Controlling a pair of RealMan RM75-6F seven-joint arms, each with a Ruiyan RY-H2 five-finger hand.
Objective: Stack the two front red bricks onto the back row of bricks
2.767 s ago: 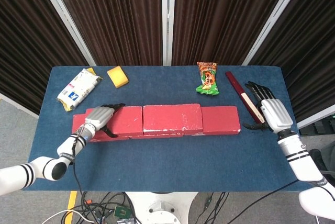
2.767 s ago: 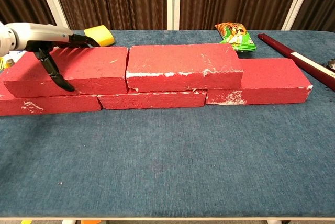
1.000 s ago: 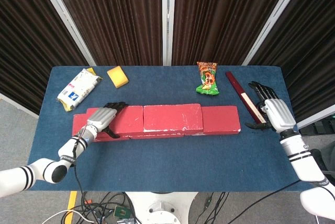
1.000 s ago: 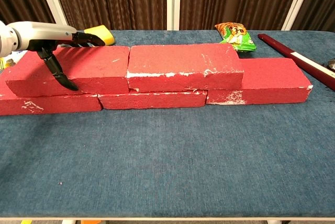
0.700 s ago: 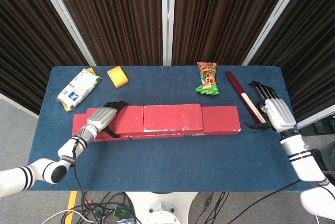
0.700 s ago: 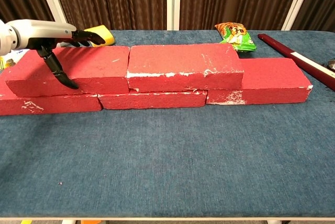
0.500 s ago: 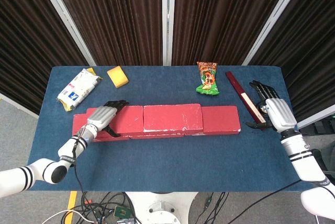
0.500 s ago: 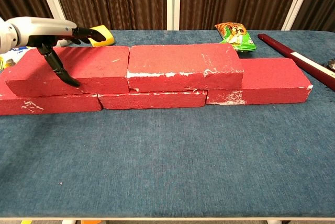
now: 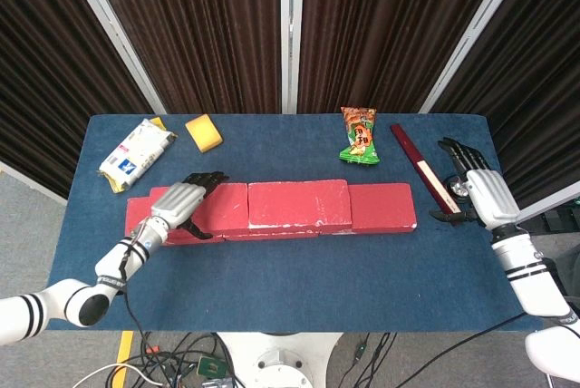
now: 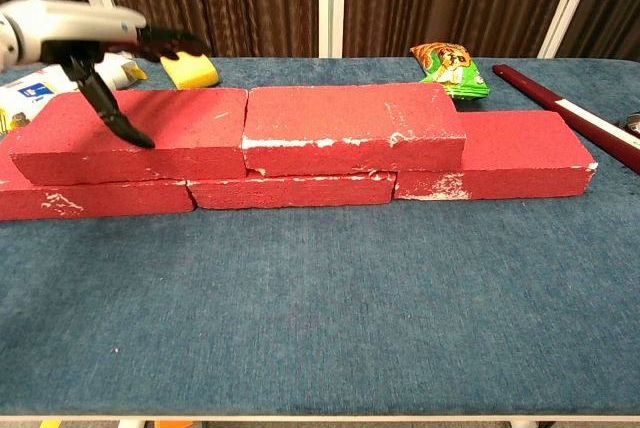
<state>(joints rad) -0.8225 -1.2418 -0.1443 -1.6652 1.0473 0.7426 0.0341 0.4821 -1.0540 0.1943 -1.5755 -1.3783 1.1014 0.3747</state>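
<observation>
Chest view: both bricks (image 10: 340,128) already sit on the back row (image 10: 290,191), seams staggered. Left hand (image 10: 90,33) hovers at 9 o'clock, fingers spread, holding nothing. Right hand (image 9: 480,190) idles open at 3 o'clock.

Two red bricks (image 10: 240,130) lie flat, end to end, atop the chipped back row (image 10: 290,191) before me; rightmost base brick (image 10: 520,153) uncovered.

- Even, bright overhead light in both views; no glare.
- Soft, short shadows under the bricks (image 10: 340,128) on the table (image 10: 320,318).
- Head view sharp throughout; curtains dark.
- Chest view: left hand (image 10: 90,28) slightly blurred; straight frame rails lean outward at the edges.
</observation>
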